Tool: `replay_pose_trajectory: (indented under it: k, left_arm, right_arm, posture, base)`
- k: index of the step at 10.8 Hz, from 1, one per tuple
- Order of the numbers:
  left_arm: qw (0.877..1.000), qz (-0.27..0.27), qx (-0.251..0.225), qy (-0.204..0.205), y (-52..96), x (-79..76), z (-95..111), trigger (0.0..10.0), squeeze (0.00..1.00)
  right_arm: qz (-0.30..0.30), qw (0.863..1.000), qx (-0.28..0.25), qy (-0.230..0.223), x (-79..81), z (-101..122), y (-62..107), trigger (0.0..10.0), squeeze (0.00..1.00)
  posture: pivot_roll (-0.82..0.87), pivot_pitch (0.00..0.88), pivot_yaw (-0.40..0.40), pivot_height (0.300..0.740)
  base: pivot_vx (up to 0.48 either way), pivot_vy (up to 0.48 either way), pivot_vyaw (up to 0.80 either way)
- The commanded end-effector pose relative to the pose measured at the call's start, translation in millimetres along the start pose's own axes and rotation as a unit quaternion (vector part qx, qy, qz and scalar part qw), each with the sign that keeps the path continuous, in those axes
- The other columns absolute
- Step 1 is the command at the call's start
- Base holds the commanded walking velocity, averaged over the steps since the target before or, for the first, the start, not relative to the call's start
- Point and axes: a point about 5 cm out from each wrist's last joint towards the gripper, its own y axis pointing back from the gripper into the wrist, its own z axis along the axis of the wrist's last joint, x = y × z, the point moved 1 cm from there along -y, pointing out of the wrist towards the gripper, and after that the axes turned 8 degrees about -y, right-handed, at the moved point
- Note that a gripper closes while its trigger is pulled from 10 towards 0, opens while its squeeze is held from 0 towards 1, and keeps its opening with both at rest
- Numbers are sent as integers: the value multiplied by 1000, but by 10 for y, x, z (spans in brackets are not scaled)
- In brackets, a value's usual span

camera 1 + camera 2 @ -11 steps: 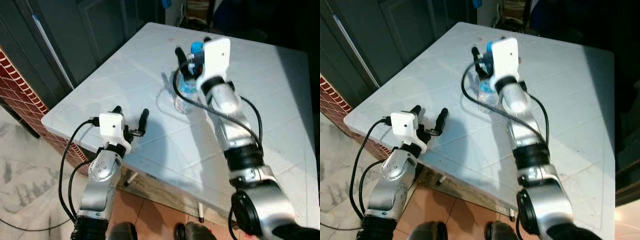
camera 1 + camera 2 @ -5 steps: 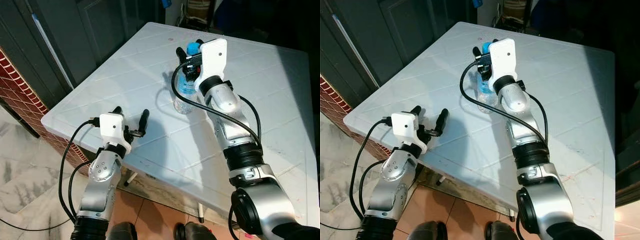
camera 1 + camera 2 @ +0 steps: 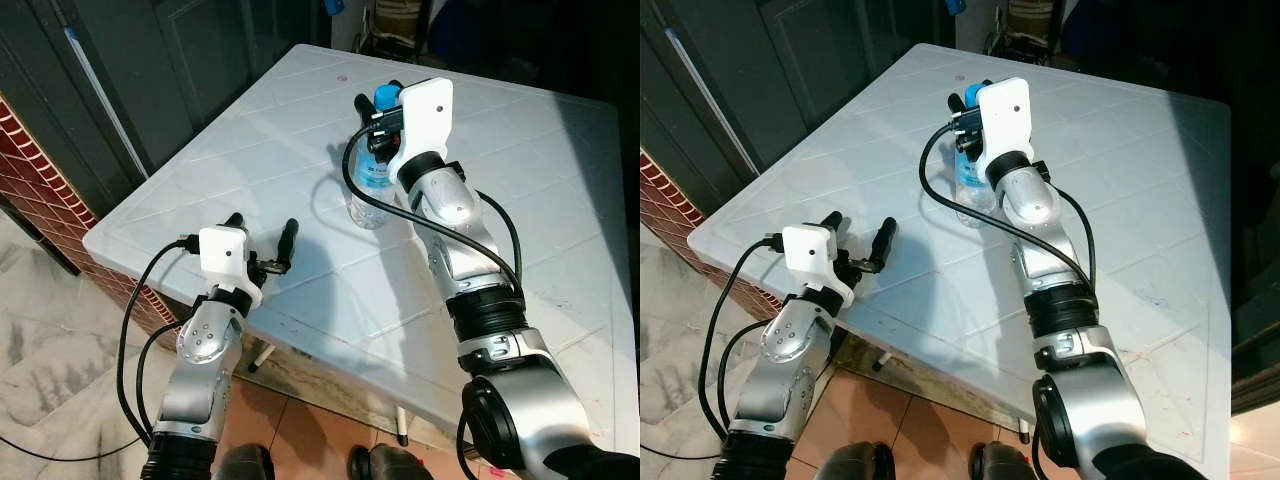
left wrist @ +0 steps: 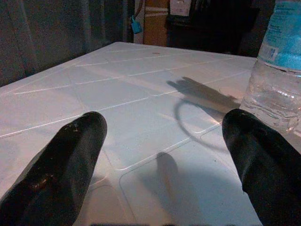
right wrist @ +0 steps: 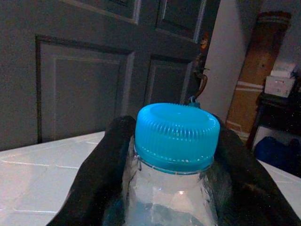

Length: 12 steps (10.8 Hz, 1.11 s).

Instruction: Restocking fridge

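- White tiled bench (image 3: 250, 150) set among a dark panelled door (image 5: 84, 70), a red brick wall (image 3: 30, 170) and a marble-patterned floor (image 3: 50, 380)
- Clear water bottle (image 3: 372, 190) with a blue cap (image 5: 177, 135), upright near the middle of the bench
- Right end effector (image 3: 378, 98) up at the bottle's neck, black fingers (image 5: 99, 179) pressed on both sides just below the cap, clenched on the water bottle
- Left end effector (image 3: 262, 240) low over the near edge of the bench, well apart from the bottle, fingers (image 4: 61, 165) spread wide, released, nothing between them
- Black cable (image 3: 130, 330) looping from the left wrist down beside the arm
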Motion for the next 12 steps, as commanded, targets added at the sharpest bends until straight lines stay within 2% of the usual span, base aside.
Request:
replay_pose_trajectory:
  k: [1,4,5,6,7,10,12]
  left_arm:
    - [1000,-1,7,-6,-5,12,-14,10000,0]
    - [1000,5,19,-11,-30,5,-47,10000,0]
    - [999,25,41,-26,-48,1,-107,10000,0]
    - [998,25,43,-26,-53,-11,-118,10000,0]
    - [998,26,43,-25,-53,-9,-121,10000,0]
    - [998,36,48,-18,-39,-6,-140,10000,0]
    - [998,31,46,-15,-53,-32,-131,10000,0]
  right_arm:
    - [3,1000,0,-1,0,21,-21,0,0]
    - [-2,1000,-8,-7,-40,16,16,0,0]
    - [15,998,-33,-61,-21,96,46,0,0]
    - [56,990,-52,-120,74,177,98,1529,0]
    - [77,984,-54,-148,147,201,179,10000,0]
    - [87,984,-33,-149,273,59,487,10000,0]
    - [75,986,-20,-147,270,29,557,10000,0]
  posture:
    - [-4,70,33,740]
    - [-10,59,35,740]
    - [-10,56,34,740]
    - [-11,52,32,740]
    - [-11,52,32,740]
    - [-15,50,30,740]
    - [-17,53,33,740]
  base:
    - [0,0,0]
    - [0,0,0]
    - [0,0,0]
    - [0,0,0]
    - [0,0,0]
    - [0,0,0]
    - [-293,0,0]
